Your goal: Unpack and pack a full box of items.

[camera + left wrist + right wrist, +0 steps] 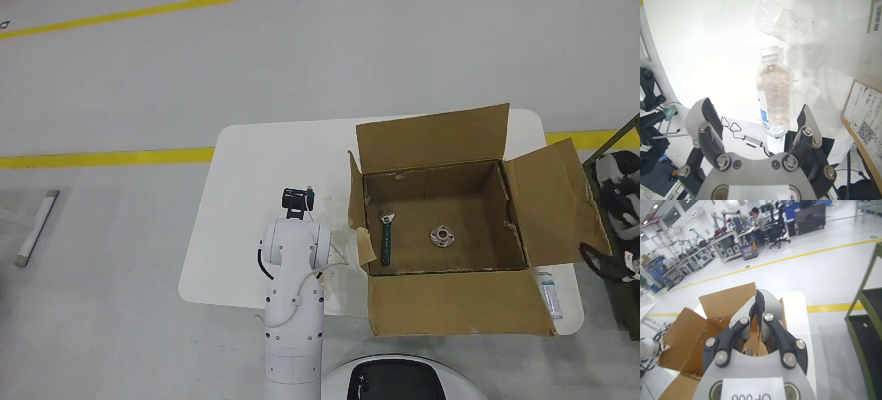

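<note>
Two items lie in the open cardboard box (440, 140): an adjustable wrench (386, 243) by its left wall and a metal flange (442, 236) near mid-floor. Unpacking judged part done.

Left arm (292, 265) stands over the bench (250, 170), just left of the box. Left hand (755, 103): fingers wide apart, gripping nothing. A clear plastic bottle (775, 98) lies on its side on the bench directly ahead of that hand, near the bench edge on the robot's side, with the box near.

Long axis runs along the hand's pointing direction, base toward the hand and neck away. The fingers thus open across the bottle's width, which suits a grasp on the body. The bottle sits off-centre in the gap, close to the box-side finger; contact there cannot be told. A crumpled clear bag (776, 20) lies farther out, apart from the bottle.

Right hand (757, 303): fingers together, empty, above the box.

Judgement: the left hand is nearer the bottle. If it grasps, a small shift toward the box should centre it first, or the round body may roll aside.
</note>
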